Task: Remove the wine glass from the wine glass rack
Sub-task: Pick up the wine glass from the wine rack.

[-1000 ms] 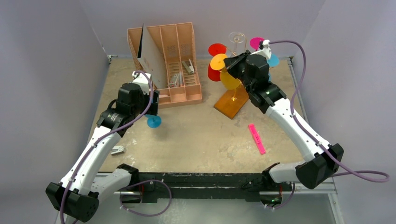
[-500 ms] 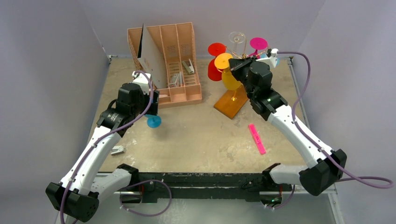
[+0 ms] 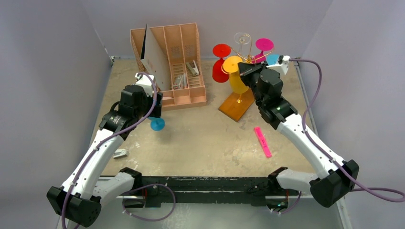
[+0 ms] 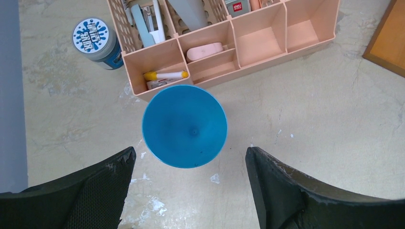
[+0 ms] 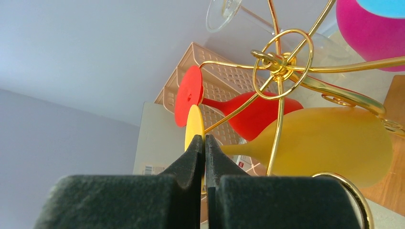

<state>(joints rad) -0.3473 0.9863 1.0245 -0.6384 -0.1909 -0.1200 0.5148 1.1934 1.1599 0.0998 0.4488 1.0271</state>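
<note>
The wine glass rack (image 3: pixel 235 108), gold wire arms (image 5: pixel 282 67) on an orange-brown wooden base, stands at the back right. Hanging on it are a yellow wine glass (image 3: pixel 237 82), a red one (image 3: pixel 219 71), a clear one (image 3: pixel 242 39), a magenta one (image 3: pixel 264 44) and a blue one (image 3: pixel 272 59). My right gripper (image 3: pixel 242 69) is shut on the thin edge of the yellow glass's foot (image 5: pixel 193 125); its bowl (image 5: pixel 329 143) lies among the wires. My left gripper (image 4: pixel 189 155) is open and empty above another blue wine glass (image 4: pixel 184 126) standing on the table (image 3: pixel 157 124).
A pink-tan slotted file organiser (image 3: pixel 174 67) stands at the back centre-left, close to the blue glass. A pink strip (image 3: pixel 262 141) lies right of centre. A small grey object (image 3: pixel 120 153) lies near the left arm. A jar with a blue-white lid (image 4: pixel 95 37) sits beside the organiser.
My right arm has swung to the right and its gripper has carried the yellow glass's foot a little rightward along the rack. The left arm and the blue glass have not moved.
</note>
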